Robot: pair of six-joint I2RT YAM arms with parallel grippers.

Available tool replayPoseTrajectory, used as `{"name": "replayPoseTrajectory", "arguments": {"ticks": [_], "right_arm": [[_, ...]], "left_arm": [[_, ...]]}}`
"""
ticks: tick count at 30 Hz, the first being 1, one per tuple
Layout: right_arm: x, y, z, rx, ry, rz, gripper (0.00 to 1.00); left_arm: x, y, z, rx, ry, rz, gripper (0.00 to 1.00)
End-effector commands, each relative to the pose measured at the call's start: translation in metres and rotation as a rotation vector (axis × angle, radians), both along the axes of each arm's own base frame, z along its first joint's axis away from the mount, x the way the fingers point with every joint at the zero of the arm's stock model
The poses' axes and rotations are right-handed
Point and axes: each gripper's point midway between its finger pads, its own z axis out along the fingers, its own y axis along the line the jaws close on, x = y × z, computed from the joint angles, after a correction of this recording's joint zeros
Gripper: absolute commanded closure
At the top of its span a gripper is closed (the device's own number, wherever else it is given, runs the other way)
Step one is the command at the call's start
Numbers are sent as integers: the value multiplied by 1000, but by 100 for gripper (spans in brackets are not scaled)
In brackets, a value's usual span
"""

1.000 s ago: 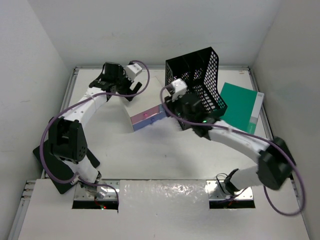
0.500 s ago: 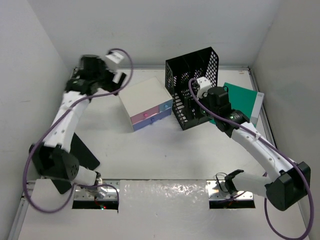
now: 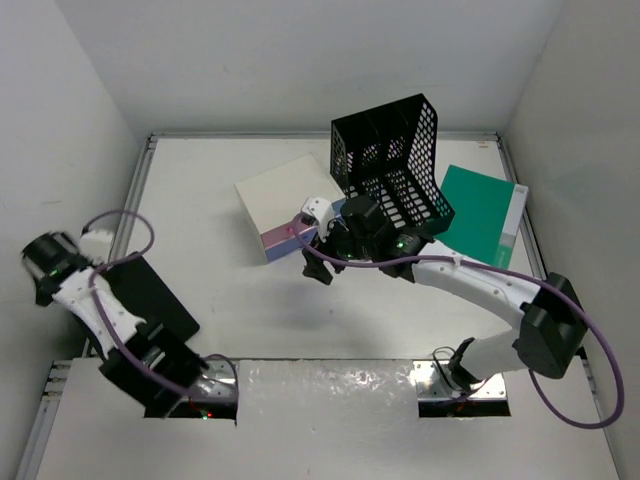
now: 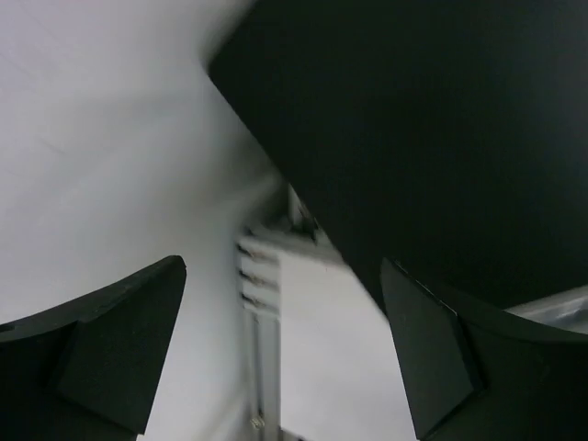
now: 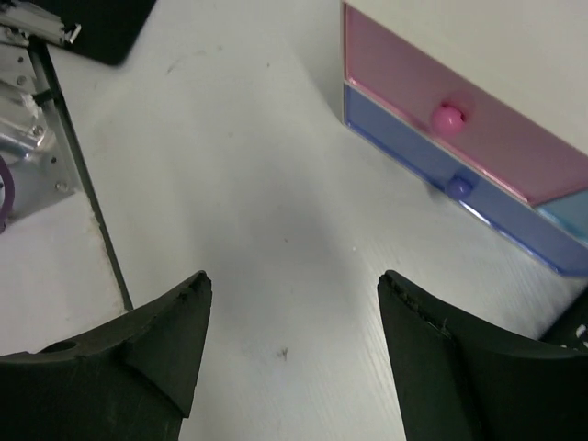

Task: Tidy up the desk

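Hovering over the desk (image 3: pixel 250 310) beside the drawer box (image 5: pixel 441 119), the right end effector (image 5: pixel 292 277) gapes empty, like the left end effector (image 4: pixel 283 265).

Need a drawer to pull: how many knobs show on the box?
2: a pink knob on the pink drawer, a purple knob on the blue drawer below. The light-blue drawer's knob may be out of frame.
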Motion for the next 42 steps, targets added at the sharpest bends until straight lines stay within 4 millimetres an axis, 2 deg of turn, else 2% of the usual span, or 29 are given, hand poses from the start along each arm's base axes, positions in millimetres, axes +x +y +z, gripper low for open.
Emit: {"name": "replayPoseTrajectory", "arguments": {"ticks": [1, 3, 4, 7, 8, 9, 10, 11, 16, 20, 25, 28, 29, 34, 36, 39, 42], "right_arm": [[1, 35, 30, 163, -30, 72, 29], [0, 40, 20, 129, -42, 94, 29], [-1, 43, 13, 102, -39, 103, 29], [-4, 48, 4, 75, -18, 115, 29], [-3, 48, -1, 61, -10, 111, 29], [-3, 48, -3, 59, -10, 110, 29], [-3, 48, -6, 53, -8, 108, 29], [-3, 48, -8, 50, -5, 102, 29], [-3, 50, -12, 46, 5, 98, 30], [0, 50, -17, 32, 7, 86, 30], [3, 52, -23, 5, 17, 85, 30], [7, 53, -26, -10, 13, 75, 30], [7, 53, -28, -20, 19, 75, 30], [11, 49, -33, -54, 8, 61, 30], [14, 48, -35, -64, 0, 53, 29], [17, 48, -40, -89, 10, 45, 29], [20, 49, -44, -114, 21, 37, 29]], "left_arm": [[-47, -2, -22, -122, 82, -189, 14], [-60, -17, -36, -149, 149, -332, 14], [-71, -31, -51, -160, 203, -387, 14], [-86, -41, -72, -83, 279, -440, 14], [-91, -51, -78, -103, 300, -481, 14], [-93, -68, -86, -138, 322, -594, 14], [-106, -110, -93, -303, 337, -680, 13], [-99, -116, -89, -304, 289, -719, 13], [-100, -120, -93, -335, 309, -762, 13], [-110, -119, -101, -402, 393, -827, 13], [-111, -117, -104, -365, 454, -955, 11], [-100, -101, -111, -230, 494, -974, 7], [-96, -90, -113, -182, 514, -965, 7], [-110, -90, -127, -301, 616, -971, 10], [-105, -85, -130, -342, 607, -961, 12], [-104, -103, -127, -469, 570, -1001, 14], [-100, -110, -130, -478, 554, -1021, 16]]}}
